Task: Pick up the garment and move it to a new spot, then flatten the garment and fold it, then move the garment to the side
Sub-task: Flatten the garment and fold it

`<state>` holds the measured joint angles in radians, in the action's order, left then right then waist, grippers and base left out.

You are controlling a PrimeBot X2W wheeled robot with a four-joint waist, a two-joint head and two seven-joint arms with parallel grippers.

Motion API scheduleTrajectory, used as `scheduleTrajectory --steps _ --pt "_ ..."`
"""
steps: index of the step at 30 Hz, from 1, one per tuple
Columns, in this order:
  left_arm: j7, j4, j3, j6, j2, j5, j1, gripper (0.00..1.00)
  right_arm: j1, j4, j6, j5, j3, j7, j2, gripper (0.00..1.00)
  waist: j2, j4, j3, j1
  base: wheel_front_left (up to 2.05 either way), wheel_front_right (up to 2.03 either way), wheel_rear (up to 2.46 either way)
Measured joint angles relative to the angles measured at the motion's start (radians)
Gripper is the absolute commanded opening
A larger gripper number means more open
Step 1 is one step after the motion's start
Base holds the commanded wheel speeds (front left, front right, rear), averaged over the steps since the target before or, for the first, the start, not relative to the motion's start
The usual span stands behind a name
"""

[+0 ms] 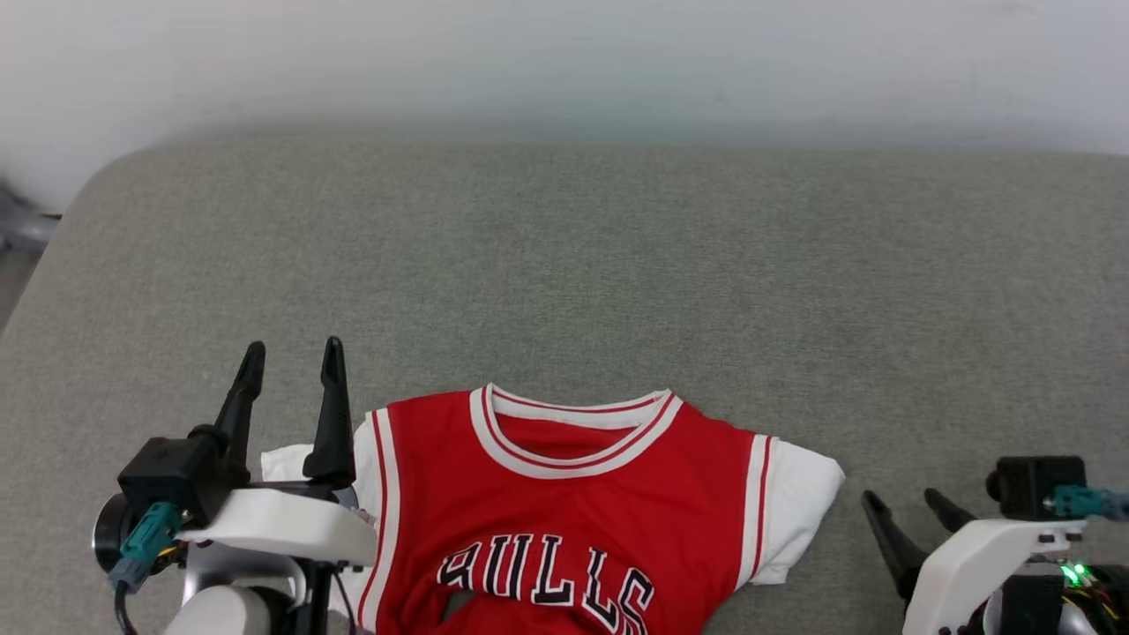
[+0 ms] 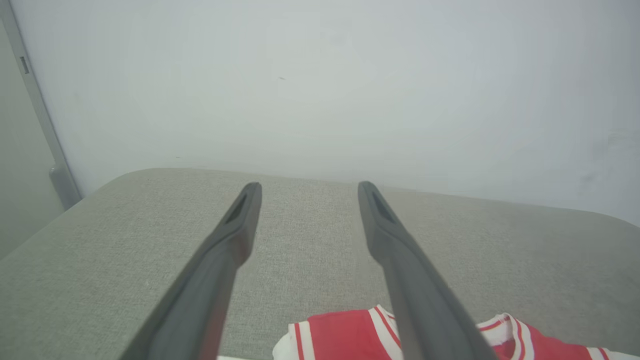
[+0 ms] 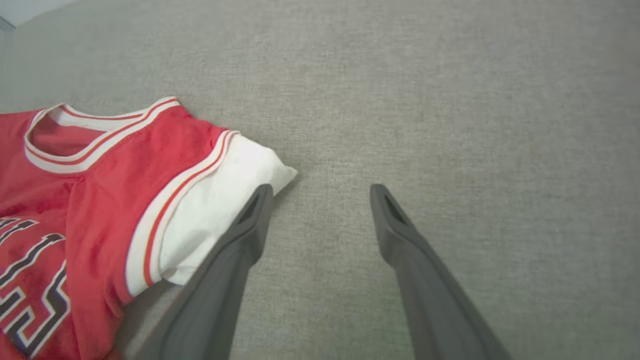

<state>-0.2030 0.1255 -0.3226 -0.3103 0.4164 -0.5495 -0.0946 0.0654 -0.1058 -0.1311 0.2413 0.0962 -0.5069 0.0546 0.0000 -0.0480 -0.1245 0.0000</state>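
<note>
Left claw (image 1: pixel 295 347) wide above sleeve of garment (image 1: pixel 564 494), right claw (image 1: pixel 900 498) wide alongside

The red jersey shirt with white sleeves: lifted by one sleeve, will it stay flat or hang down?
Probably hangs limp: the red jersey shirt lies soft and wrinkled. Its thin cloth looks light. A push would likely bunch it on the grey woven surface.

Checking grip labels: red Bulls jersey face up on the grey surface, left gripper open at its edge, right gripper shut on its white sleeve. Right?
No. The right gripper is open, not shut on the sleeve: the right wrist view shows its fingers apart over bare grey surface. The jersey does lie face up, left gripper open at its edge.
</note>
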Motion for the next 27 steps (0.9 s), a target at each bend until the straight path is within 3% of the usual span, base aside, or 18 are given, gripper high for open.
scheduleTrajectory --steps 7,17,18,19,20,27 --pt "-0.017 -0.020 -0.023 0.012 -0.050 0.000 -0.067 1.00 -0.046 -0.030 0.000 0.044 -0.093 -0.172 0.075 1.00 0.0000 -0.071 -0.071 0.0002 0.00 0.00 0.00" --pt "-0.034 -0.067 -0.020 0.026 -0.064 -0.001 -0.097 1.00 -0.103 0.093 0.000 0.075 -0.150 -0.293 0.128 1.00 0.0000 -0.118 -0.153 0.0001 0.00 0.00 0.00" --pt "-0.034 -0.071 -0.020 0.026 -0.064 -0.002 -0.097 1.00 -0.106 0.102 0.000 0.083 -0.151 -0.296 0.127 0.82 -0.0001 -0.117 -0.156 0.0001 0.00 0.00 0.00" --pt "-0.034 -0.075 -0.018 0.026 -0.064 -0.003 -0.097 1.00 -0.109 0.107 0.000 0.087 -0.152 -0.296 0.128 0.26 -0.0001 -0.115 -0.157 0.0001 0.00 0.00 0.00" --pt "-0.033 -0.080 -0.017 0.026 -0.064 -0.009 -0.097 1.00 -0.113 0.112 0.000 0.089 -0.153 -0.293 0.128 0.00 0.0000 -0.113 -0.158 0.0001 0.00 0.00 0.00" --pt "0.035 -0.095 -0.010 0.026 -0.047 -0.051 -0.080 1.00 -0.125 0.110 -0.001 0.104 -0.124 -0.221 0.114 0.00 0.0000 -0.086 -0.127 0.0001 0.00 0.00 0.00"
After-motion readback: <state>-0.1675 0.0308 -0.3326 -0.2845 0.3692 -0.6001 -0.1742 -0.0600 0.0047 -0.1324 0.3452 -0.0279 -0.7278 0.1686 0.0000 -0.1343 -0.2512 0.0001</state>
